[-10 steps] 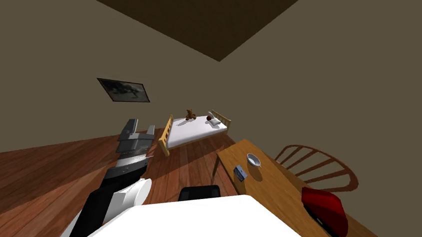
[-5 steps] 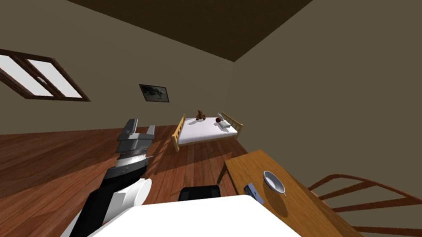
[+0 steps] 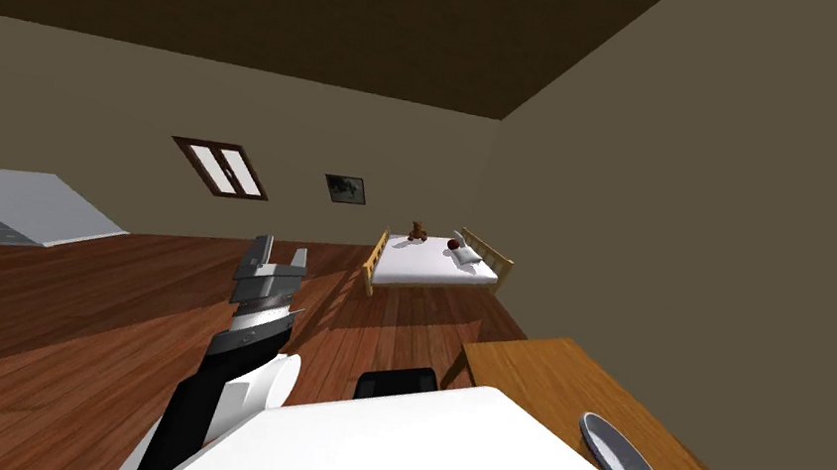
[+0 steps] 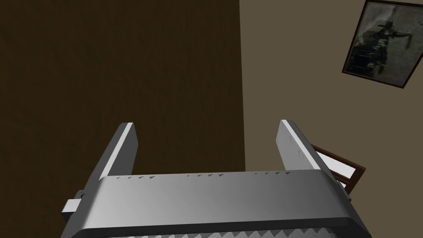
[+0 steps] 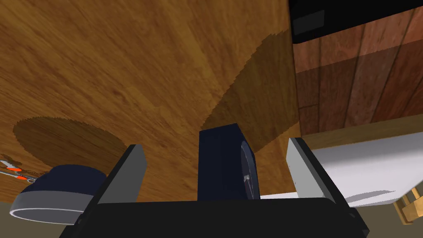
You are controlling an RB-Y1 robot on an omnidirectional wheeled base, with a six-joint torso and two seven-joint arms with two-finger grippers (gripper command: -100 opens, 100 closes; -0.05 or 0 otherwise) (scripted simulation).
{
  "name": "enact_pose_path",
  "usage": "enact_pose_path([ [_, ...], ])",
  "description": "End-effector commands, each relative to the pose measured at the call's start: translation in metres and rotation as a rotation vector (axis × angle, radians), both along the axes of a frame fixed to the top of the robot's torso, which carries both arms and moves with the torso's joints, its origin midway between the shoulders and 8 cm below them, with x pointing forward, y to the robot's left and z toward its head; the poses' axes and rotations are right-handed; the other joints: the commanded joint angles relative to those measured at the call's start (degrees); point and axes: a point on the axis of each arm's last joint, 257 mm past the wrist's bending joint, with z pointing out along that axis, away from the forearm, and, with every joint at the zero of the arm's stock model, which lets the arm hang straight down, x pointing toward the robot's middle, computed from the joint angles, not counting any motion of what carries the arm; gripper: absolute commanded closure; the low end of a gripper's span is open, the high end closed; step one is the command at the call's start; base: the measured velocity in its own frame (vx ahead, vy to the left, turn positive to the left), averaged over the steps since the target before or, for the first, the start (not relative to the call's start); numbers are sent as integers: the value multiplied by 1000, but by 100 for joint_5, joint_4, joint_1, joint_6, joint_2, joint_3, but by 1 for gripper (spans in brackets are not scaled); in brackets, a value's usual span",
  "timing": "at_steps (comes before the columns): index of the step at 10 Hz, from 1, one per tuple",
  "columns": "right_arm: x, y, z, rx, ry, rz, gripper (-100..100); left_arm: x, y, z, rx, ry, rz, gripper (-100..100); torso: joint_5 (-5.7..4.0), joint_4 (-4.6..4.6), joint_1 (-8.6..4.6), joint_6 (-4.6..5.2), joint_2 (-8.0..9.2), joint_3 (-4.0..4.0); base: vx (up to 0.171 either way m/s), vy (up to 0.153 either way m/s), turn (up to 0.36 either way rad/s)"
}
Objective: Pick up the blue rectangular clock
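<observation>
My right gripper (image 5: 215, 145): fingers wide apart, nothing held. Dark blue clock (image 5: 221, 165) stands upright between them, close to gripper body, on wooden table (image 5: 124, 74); dial faces one finger. Judge it rigid, light, smooth-sided, dial fragile: pinch low, gently. Bowl (image 5: 62, 194) just beside. Left gripper (image 3: 279, 255): fingers spread, empty, above floor (image 3: 98, 308).
</observation>
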Motion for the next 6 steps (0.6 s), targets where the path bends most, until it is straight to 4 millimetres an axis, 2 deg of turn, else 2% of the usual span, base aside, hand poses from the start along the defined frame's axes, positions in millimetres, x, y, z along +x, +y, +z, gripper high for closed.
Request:
enact_pose_path([
  [1, -16, -3, 2, 5, 43, 39, -100, 0, 0, 0, 0, 0, 0, 0, 0, 0, 0, 0, 0, 0, 141, -46, 330],
  [6, -42, -1, 9, 50, 119, 136, -100, 0, 0, 0, 0, 0, 0, 0, 5, 2, 26, 2, 5, 3, 113, -11, 280],
])
